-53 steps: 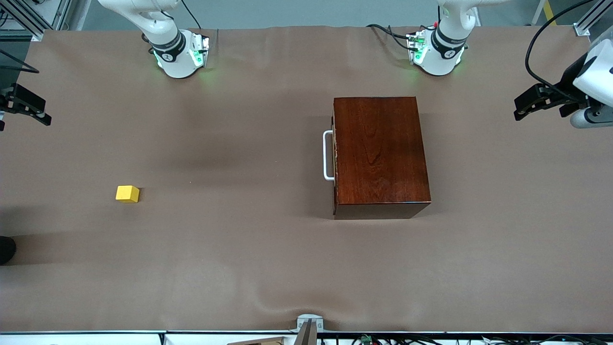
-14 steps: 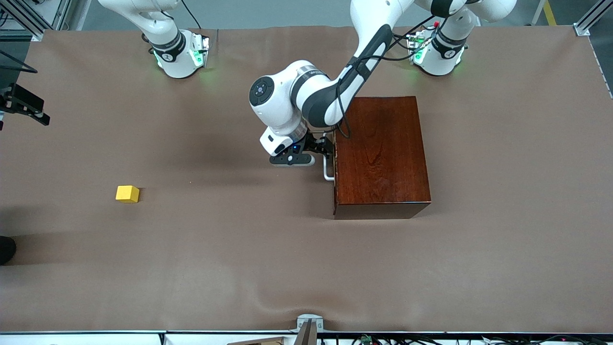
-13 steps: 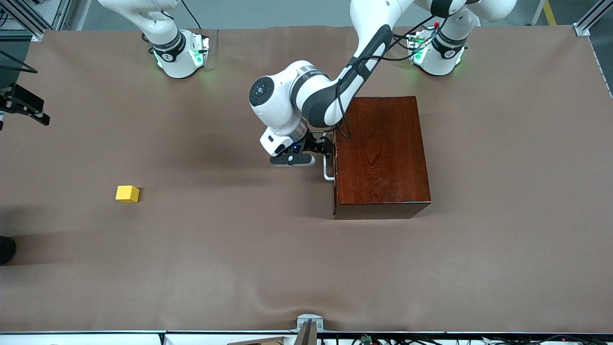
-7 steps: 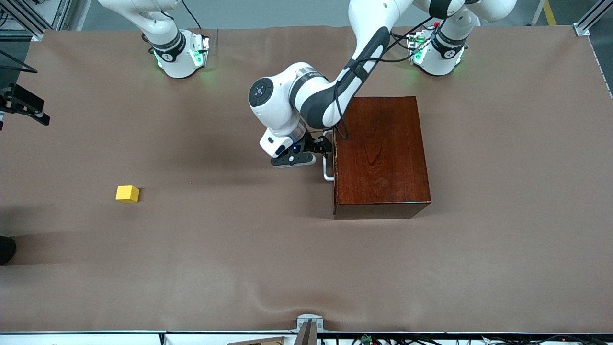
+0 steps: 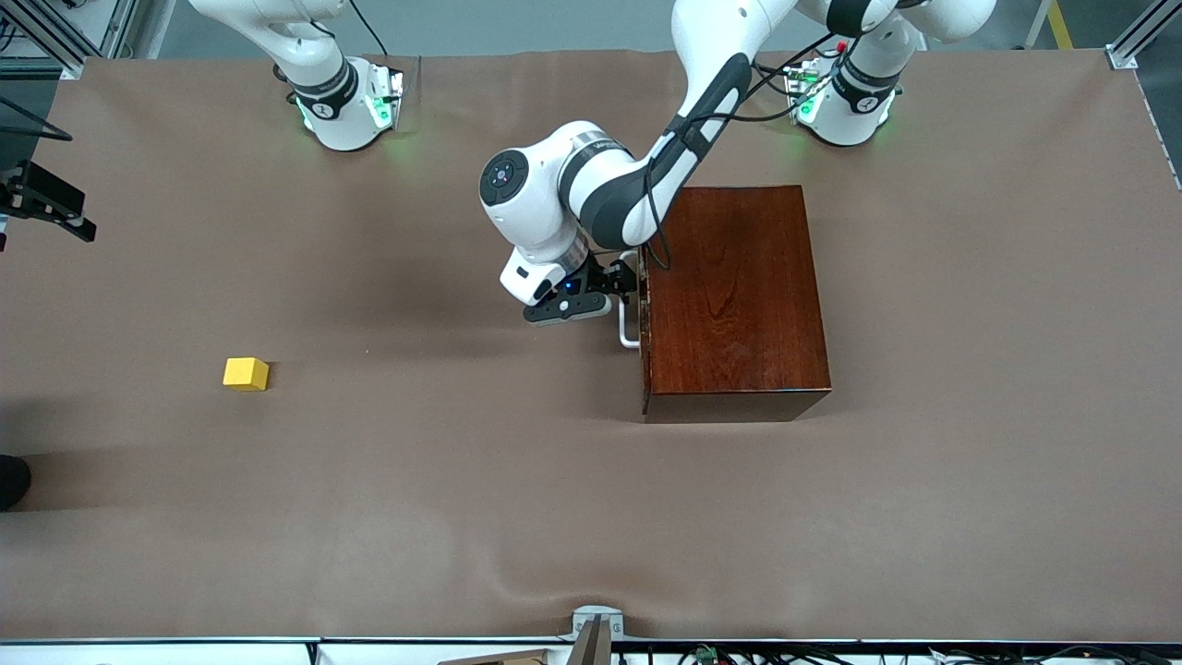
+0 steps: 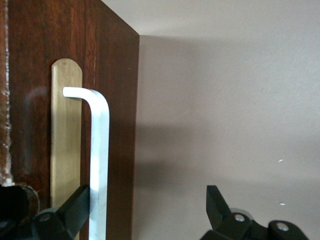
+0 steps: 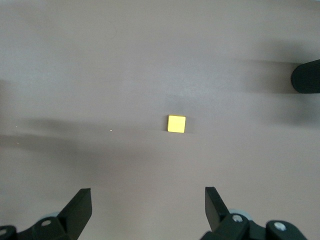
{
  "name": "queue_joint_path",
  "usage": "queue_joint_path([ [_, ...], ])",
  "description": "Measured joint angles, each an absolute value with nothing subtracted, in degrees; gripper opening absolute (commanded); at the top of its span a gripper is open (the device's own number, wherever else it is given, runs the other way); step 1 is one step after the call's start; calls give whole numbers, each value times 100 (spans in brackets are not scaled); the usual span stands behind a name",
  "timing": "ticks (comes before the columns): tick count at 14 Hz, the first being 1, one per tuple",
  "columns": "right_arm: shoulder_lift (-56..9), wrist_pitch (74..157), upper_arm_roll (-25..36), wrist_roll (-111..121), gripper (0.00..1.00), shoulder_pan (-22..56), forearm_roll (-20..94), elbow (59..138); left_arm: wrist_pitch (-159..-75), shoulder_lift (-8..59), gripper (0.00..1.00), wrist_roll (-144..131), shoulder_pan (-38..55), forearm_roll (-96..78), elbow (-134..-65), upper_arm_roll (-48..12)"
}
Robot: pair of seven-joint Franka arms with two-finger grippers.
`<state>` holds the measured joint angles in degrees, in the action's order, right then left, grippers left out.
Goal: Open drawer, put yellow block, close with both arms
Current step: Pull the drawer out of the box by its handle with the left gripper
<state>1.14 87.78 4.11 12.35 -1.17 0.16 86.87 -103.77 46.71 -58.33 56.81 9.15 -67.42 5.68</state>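
The dark red-brown wooden box (image 5: 734,296) stands toward the left arm's end of the table. Its drawer (image 6: 30,100) looks shut or barely out. The white loop handle (image 5: 629,330) faces the right arm's end. My left gripper (image 5: 626,284) is at the handle and open. In the left wrist view the handle (image 6: 99,150) stands between the fingers (image 6: 75,210), against one of them. The yellow block (image 5: 246,373) lies on the table toward the right arm's end. It shows in the right wrist view (image 7: 176,123). My right gripper (image 7: 147,195) is open and empty, high over that end.
A brown cloth (image 5: 517,499) covers the table. A brass plate (image 6: 65,140) backs the handle on the drawer front. A black rounded thing (image 7: 306,76) sits at the table's edge near the block. The right gripper (image 5: 55,205) shows at the front view's edge.
The left arm swung in from the table's end to the drawer handle. In the last half second the gripper and handle shifted a hair toward the right arm's end. The right arm has not moved.
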Motion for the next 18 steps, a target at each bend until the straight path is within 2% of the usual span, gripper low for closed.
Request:
queue_joint_path([
  [18, 105, 8790, 416, 1235, 100, -139, -3, 8664, -11266, 4682, 100, -7117, 5697, 858, -6780, 481],
])
